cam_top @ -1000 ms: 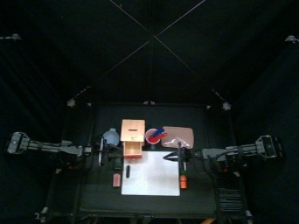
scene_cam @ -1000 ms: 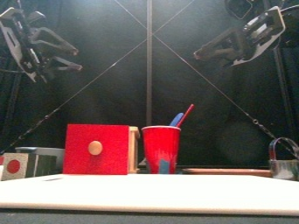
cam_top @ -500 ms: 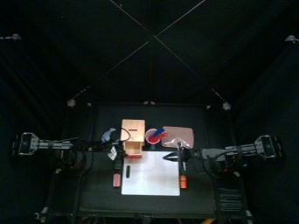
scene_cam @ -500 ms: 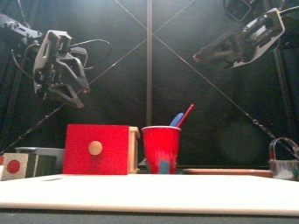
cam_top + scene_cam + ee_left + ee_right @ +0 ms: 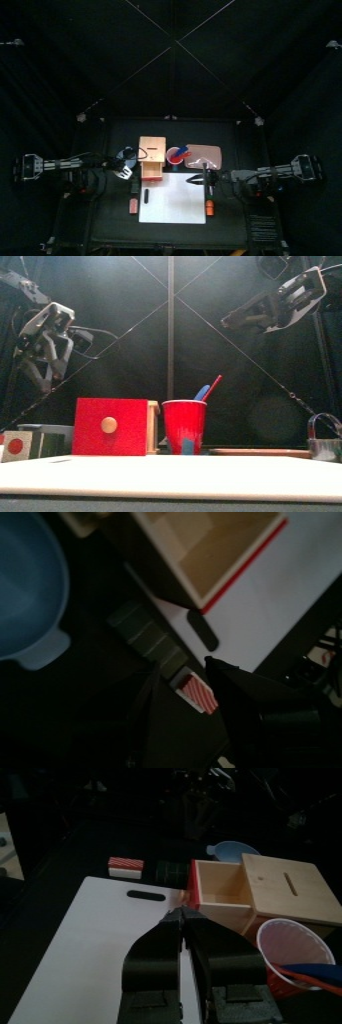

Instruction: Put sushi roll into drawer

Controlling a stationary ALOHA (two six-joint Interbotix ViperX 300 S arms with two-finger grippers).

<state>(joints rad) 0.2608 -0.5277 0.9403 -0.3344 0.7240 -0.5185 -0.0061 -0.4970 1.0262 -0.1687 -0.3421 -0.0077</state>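
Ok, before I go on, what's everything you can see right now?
drawer: one, tan wood with red front, table's left-middle
cup: one, red, sticks inside, beside the drawer
bowl: one, blue, left of the drawer
cutting board: one, white, table's front
sushi roll: one, red and white, left of the board
small item: one, orange, right of the board
left gripper: black, open, raised above the table's left
right gripper: black, shut, raised at the right

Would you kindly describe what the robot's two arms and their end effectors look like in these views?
Both arms are black, built of jointed segments with grey metallic links and loose black cables looping along them. The left arm shows an angular open frame around its wrist. The right arm looks the same. The right end effector has two flat, tapering black jaws.
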